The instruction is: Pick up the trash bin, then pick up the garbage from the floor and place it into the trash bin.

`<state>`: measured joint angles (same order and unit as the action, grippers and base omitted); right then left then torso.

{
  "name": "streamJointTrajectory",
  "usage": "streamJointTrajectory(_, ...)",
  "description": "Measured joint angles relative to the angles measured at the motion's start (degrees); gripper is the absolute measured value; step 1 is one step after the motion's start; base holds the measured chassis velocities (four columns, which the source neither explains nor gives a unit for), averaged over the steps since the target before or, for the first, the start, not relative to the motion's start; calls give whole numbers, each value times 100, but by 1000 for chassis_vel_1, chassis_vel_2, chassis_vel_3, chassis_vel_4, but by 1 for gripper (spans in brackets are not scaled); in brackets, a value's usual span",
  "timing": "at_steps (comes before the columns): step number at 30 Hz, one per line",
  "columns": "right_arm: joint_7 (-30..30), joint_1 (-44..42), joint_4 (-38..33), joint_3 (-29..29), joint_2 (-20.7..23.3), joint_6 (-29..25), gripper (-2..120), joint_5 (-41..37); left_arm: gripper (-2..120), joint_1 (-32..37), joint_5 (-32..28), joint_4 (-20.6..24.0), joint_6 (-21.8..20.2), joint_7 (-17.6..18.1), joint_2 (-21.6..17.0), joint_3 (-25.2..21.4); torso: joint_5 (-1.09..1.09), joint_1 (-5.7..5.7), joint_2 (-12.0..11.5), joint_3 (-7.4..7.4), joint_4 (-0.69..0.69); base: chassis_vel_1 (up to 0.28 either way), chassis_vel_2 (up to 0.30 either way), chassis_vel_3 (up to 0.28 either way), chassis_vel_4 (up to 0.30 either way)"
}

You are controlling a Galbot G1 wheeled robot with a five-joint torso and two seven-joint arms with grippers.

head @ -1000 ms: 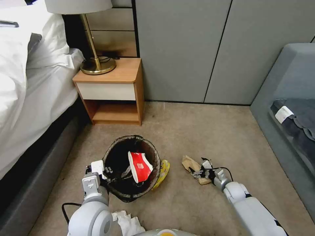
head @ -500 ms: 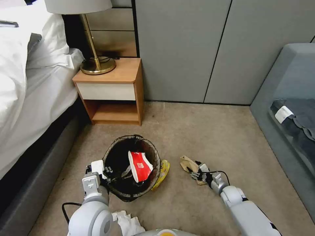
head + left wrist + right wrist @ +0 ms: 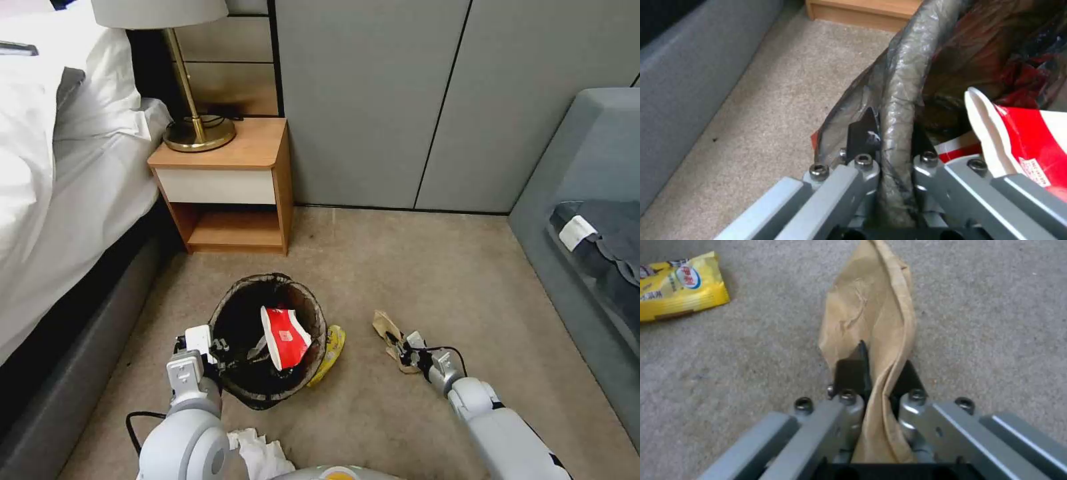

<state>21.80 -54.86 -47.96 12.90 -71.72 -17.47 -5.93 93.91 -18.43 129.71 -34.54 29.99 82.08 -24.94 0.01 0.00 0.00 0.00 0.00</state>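
Trash bin (image 3: 267, 347) sits on the carpet, left claw (image 3: 889, 156) clamped on its rim. Right of it, right claw (image 3: 876, 373) pinches the brown paper bag (image 3: 867, 316); thin grip, could slip mid-swing.

We see the trash bin (image 3: 267, 347) on the carpet in front of the wooden nightstand (image 3: 230, 187), a red-and-white paper cup (image 3: 283, 337) leaning inside it. Our left gripper (image 3: 217, 350) meets the bin's rim on the side toward the bed. A yellow snack wrapper (image 3: 330, 353) lies against the bin's right side. Further right of the bin, our right gripper (image 3: 403, 350) pinches the crumpled brown paper bag (image 3: 388, 331). A white tissue (image 3: 263, 453) lies on the bin's near side.
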Motion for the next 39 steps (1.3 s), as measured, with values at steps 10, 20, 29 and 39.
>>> streamJointTrajectory(10,-231,-111,-284,-2,9,-149,0,-143,0,1,-8,4,5,0,-17,0,-1,0,0,0,0,0,0,0,0)
streamJointTrajectory(20,-1059,-720,-2518,83,89,-248,0,-1069,0,-1,-26,-4,8,-1,-48,7,-1,0,0,0,-1,0,0,0,0)
streamJointTrajectory(29,-1003,-1444,-5378,-85,284,-613,0,-1612,0,-38,-21,-55,12,-2,-73,39,-1,0,0,0,-1,0,0,0,0)
streamJointTrajectory(39,-626,-1861,-6350,-1078,503,-871,0,-772,0,-55,-17,-39,9,-3,-93,52,-2,0,0,-1,0,0,0,0,0)
